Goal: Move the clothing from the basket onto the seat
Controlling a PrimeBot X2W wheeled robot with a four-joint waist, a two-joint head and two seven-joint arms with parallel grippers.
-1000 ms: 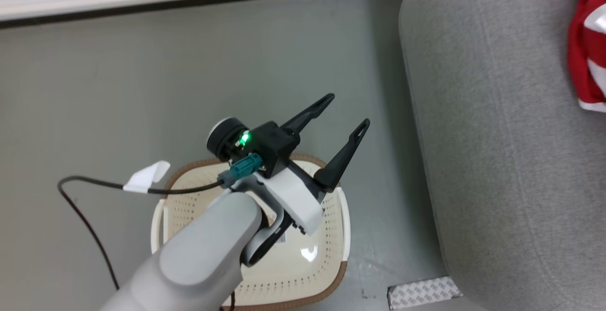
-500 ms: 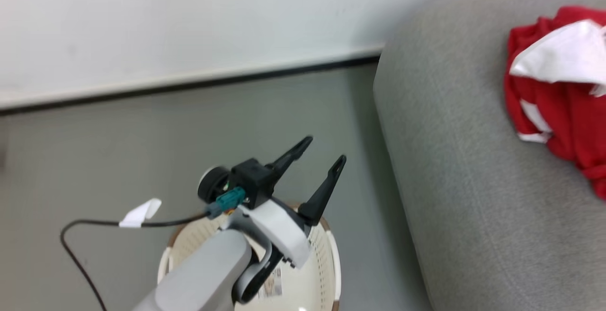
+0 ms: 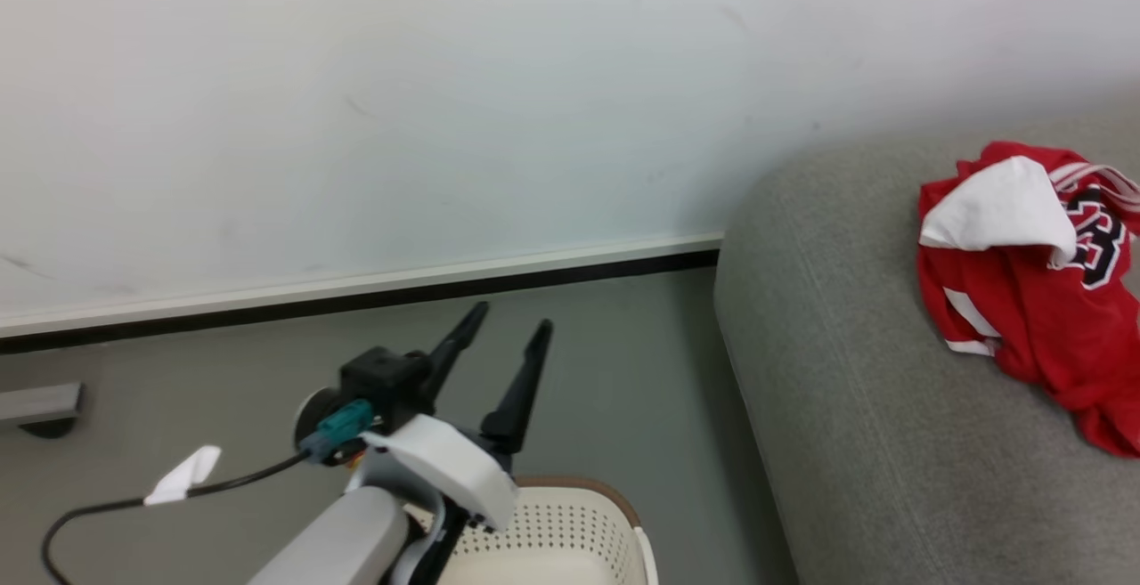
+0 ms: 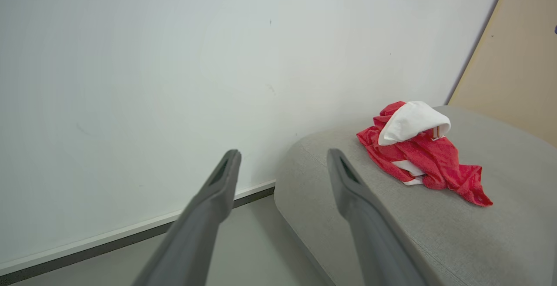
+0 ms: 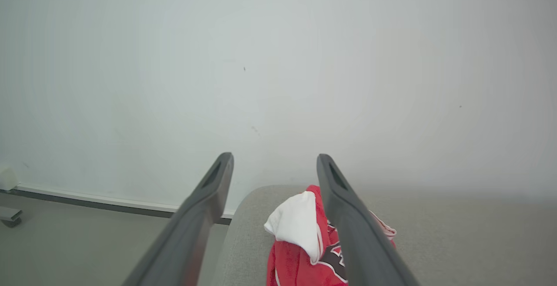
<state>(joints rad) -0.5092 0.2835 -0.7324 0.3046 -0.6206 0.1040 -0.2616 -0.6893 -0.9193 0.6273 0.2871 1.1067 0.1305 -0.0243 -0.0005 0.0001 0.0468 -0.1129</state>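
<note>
Clothing [image 3: 1042,318] on seat [image 3: 891,442], head view adds basket [image 3: 570,527], left wrist view beige panel [image 4: 513,59]

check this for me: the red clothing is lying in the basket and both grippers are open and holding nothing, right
Not quite. The clothing lies on the seat, not in the basket; the head view shows it. The rest holds: the left gripper and the right gripper are open and holding nothing.
</note>
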